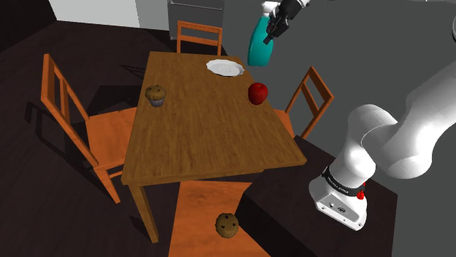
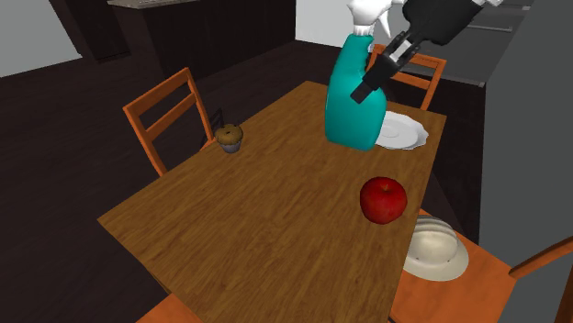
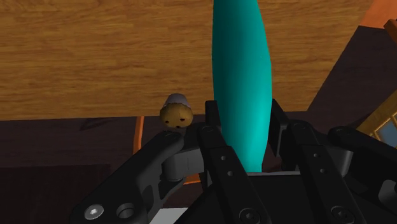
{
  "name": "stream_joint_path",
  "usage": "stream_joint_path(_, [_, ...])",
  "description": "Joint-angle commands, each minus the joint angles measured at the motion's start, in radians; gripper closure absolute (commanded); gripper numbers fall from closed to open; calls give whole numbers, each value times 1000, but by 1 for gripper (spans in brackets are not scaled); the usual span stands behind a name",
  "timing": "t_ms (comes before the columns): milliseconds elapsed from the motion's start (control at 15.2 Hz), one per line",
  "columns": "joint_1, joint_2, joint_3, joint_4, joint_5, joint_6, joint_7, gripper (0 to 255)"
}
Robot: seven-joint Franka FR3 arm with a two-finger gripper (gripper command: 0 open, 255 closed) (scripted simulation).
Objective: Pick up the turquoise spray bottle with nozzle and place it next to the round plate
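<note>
My black gripper [image 1: 276, 31] is shut on the turquoise spray bottle [image 1: 257, 45] and holds it in the air above the far end of the wooden table [image 1: 197, 139]. In the second exterior view the bottle [image 2: 353, 101], white nozzle up, hangs just to the left of the round white plate [image 2: 407, 133], with the gripper [image 2: 386, 64] clasping its body. The plate [image 1: 225, 68] lies at the table's far edge. In the wrist view the bottle [image 3: 240, 76] runs between both black fingers [image 3: 213, 118], which press its sides.
A red apple [image 2: 383, 199] lies near the table's right edge, in front of the plate. A muffin [image 2: 229, 138] stands at the left side. Wooden chairs surround the table; one carries a white bowl-like thing [image 2: 435, 248], another a second muffin [image 1: 226, 225].
</note>
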Motion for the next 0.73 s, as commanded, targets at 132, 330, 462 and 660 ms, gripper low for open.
stream_joint_path(132, [138,251,-245,97,224,-11,-186,255])
stream_joint_path(330, [40,595,-319,204,557,-143,-390,255])
stream_joint_path(462, [-106,692,-214,270,636,-171,-426,255])
stream_joint_path(660, [-253,827,-122,378,737,-208,-456,255])
